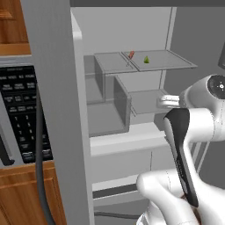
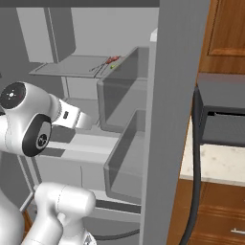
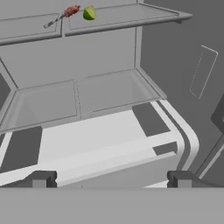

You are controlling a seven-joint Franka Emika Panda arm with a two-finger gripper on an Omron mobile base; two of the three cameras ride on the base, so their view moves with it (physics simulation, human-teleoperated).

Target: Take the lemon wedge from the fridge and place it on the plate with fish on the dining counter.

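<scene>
The fridge (image 1: 55, 88) stands open in front of me, with grey shelves inside. On its upper shelf (image 1: 171, 61) lies the tiny yellow-green lemon wedge (image 1: 146, 59) (image 2: 114, 66) (image 3: 89, 13), just right of a thin red item (image 1: 131, 54) (image 3: 71, 10). In the hand view my gripper (image 3: 111, 179) is open, its two dark fingertips (image 3: 41, 178) far apart with nothing between them. It sits well below the wedge, level with the lower shelf (image 3: 87, 94). The plate, the fish and the dining counter are out of view.
The open fridge doors (image 2: 174, 95) with long dark handles (image 1: 40, 145) flank the opening, and door bins (image 2: 122, 158) jut inward. A microwave keypad (image 1: 22, 110) sits at the left above wooden cabinets (image 1: 22, 193). A pale countertop (image 2: 215, 162) lies at the right.
</scene>
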